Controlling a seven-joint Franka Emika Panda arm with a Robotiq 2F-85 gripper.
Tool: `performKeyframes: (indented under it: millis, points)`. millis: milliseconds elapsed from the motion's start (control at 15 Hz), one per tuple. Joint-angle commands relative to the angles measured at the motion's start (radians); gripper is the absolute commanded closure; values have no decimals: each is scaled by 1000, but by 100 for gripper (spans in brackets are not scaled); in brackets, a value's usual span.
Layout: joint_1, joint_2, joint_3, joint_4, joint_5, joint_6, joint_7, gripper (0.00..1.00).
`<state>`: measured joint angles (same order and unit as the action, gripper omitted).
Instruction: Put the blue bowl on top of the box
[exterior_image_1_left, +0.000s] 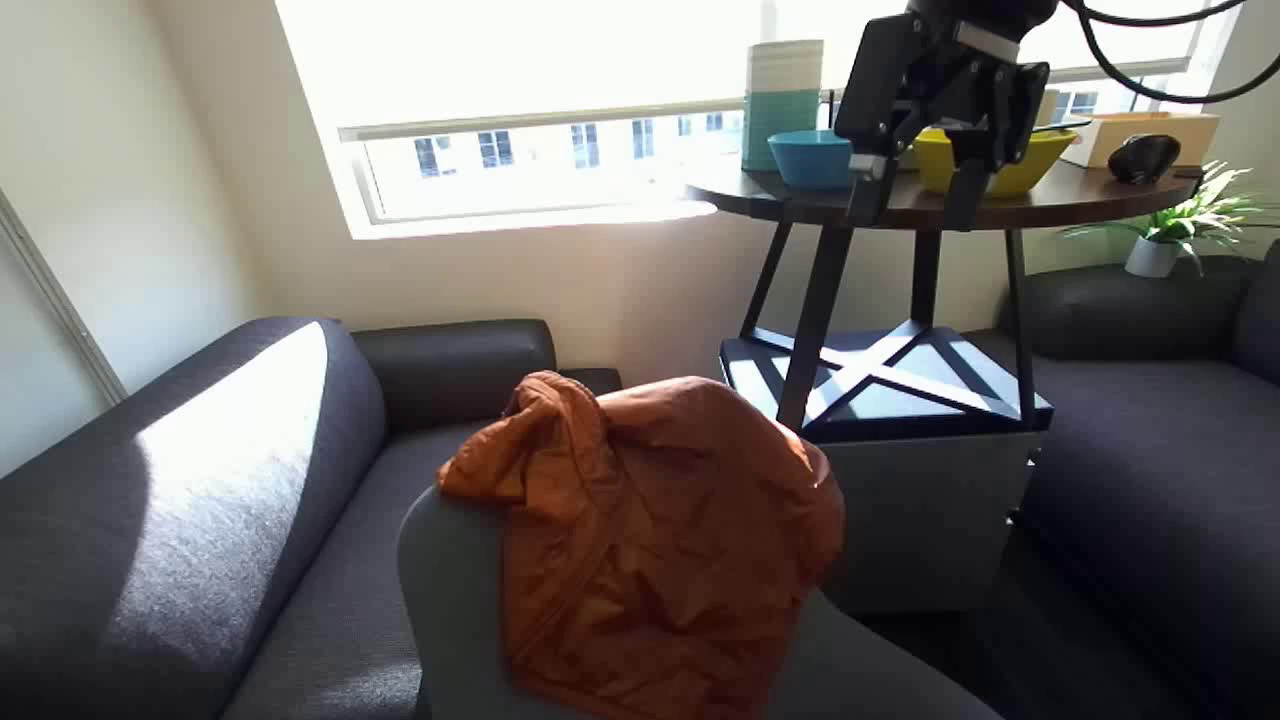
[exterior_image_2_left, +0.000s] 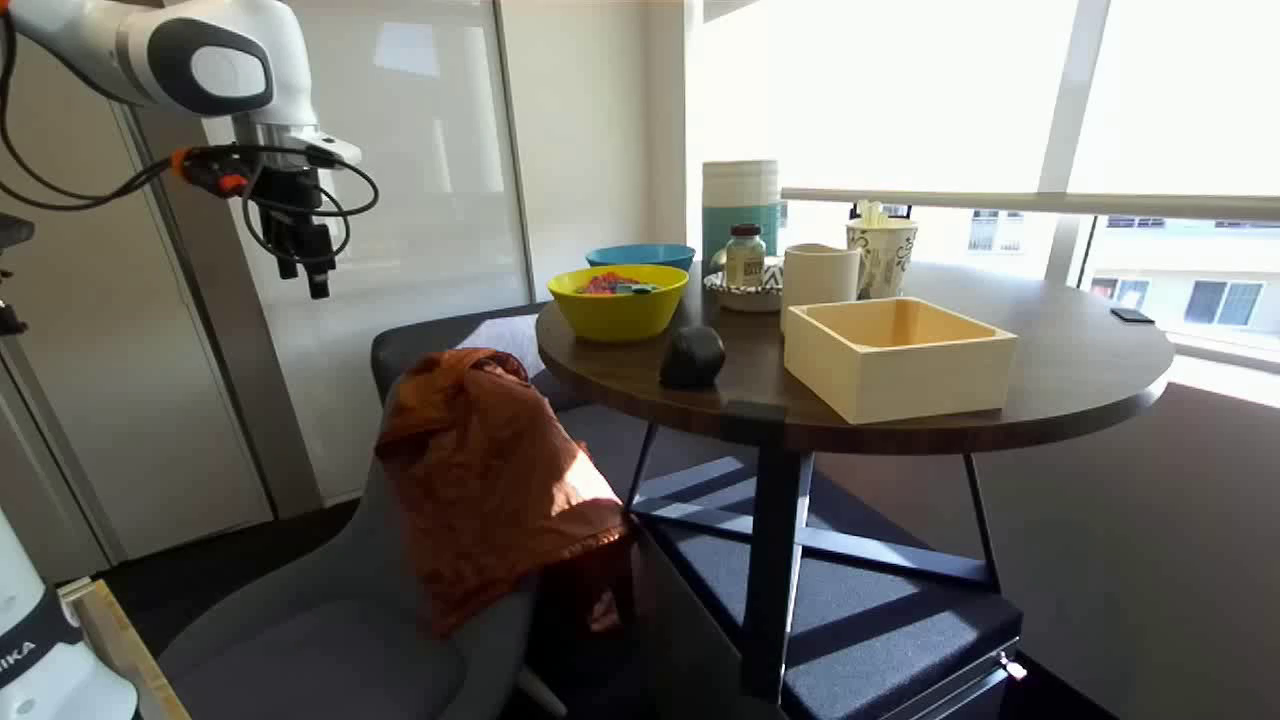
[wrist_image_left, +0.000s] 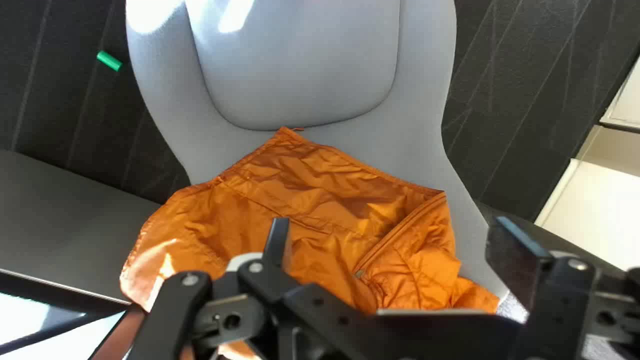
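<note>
Nearest, in the wrist view, the gripper (wrist_image_left: 392, 230) stands spread wide, fingers well apart and nothing between them; beneath it an orange jacket (wrist_image_left: 325, 185) is draped over a grey chair (wrist_image_left: 300, 65). Past that, on the dark round table (exterior_image_2_left: 1070, 310), come the yellow bowl (exterior_image_2_left: 615, 318) and the blue bowl (exterior_image_1_left: 810, 162), the blue one near the table's edge in an exterior view, a tall teal-and-white container (exterior_image_1_left: 782, 118) just behind it. I take the blue bowl for thin plastic: light, stiff, smooth enough to slip, unlikely to break. Its inside is mostly hidden, so whether it holds anything I cannot tell. I would pinch it at the rim, one finger inside and one outside, on the side away from the yellow bowl; the walls flare outward, so a shallow grip could let it swing or tilt. Farther along the table sits the lidless tan box (exterior_image_2_left: 925, 385). With no flat top there, the bowl would probably have to rest across its walls, which asks for a level, centred, gentle release.
</note>
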<state>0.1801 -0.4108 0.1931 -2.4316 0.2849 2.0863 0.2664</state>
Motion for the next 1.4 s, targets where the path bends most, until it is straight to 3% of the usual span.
performKeyframes:
  millis: [0, 733, 1000, 1333]
  points:
    - [-3, 0, 2, 2, 1, -2, -1, 0]
    - [-11, -1, 2, 4, -8, 9, 12, 0]
    - [-78, -3, -16, 53, -10, 57, 136, 0]
    - [-187, 33, -41, 198, -57, 80, 289, 0]
